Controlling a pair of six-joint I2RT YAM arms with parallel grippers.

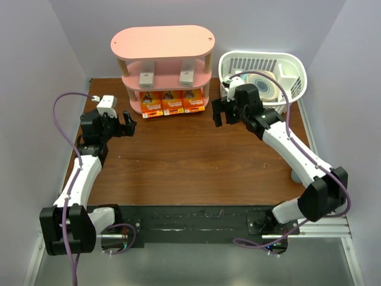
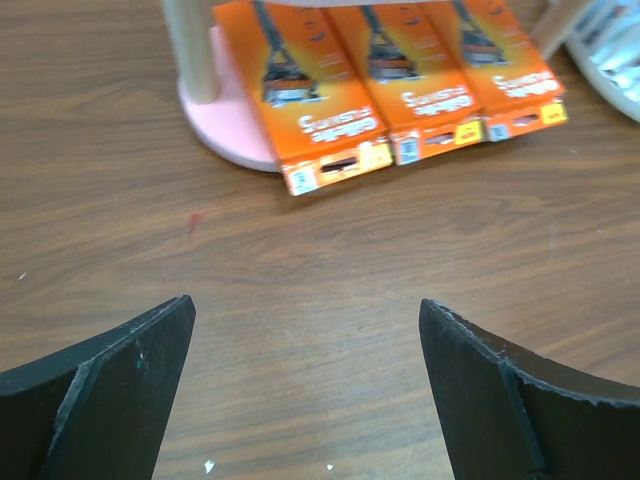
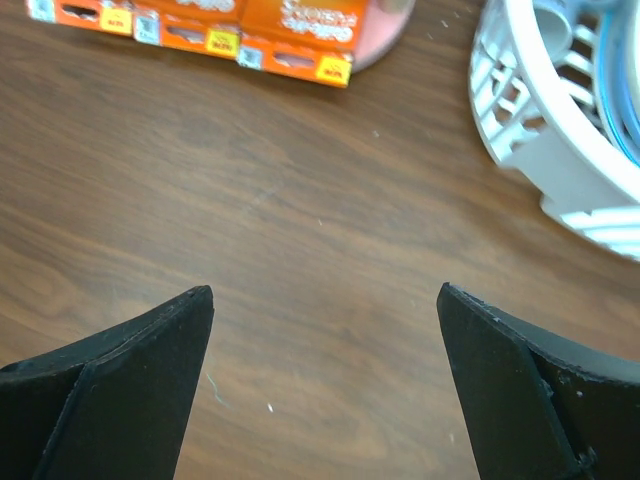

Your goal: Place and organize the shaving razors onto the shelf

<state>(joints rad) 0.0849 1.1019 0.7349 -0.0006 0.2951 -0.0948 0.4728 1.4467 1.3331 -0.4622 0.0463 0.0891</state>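
The pink three-tier shelf (image 1: 162, 42) stands at the back of the table. Three orange razor packs (image 1: 172, 103) lie side by side on its bottom board; they show in the left wrist view (image 2: 405, 75) and partly in the right wrist view (image 3: 300, 25). Two whitish-grey boxes (image 1: 147, 78) (image 1: 187, 75) sit on the middle board. My left gripper (image 1: 127, 124) is open and empty, left of the shelf's front; its view (image 2: 305, 310) shows bare table between the fingers. My right gripper (image 1: 221, 111) is open and empty, right of the packs (image 3: 325, 295).
A white slatted plastic basket (image 1: 294, 74) stands right of the shelf, holding a round blue and cream item (image 1: 264, 86); its wall shows in the right wrist view (image 3: 530, 130). The brown wooden table (image 1: 190, 161) spreads in front. White walls close in on the sides.
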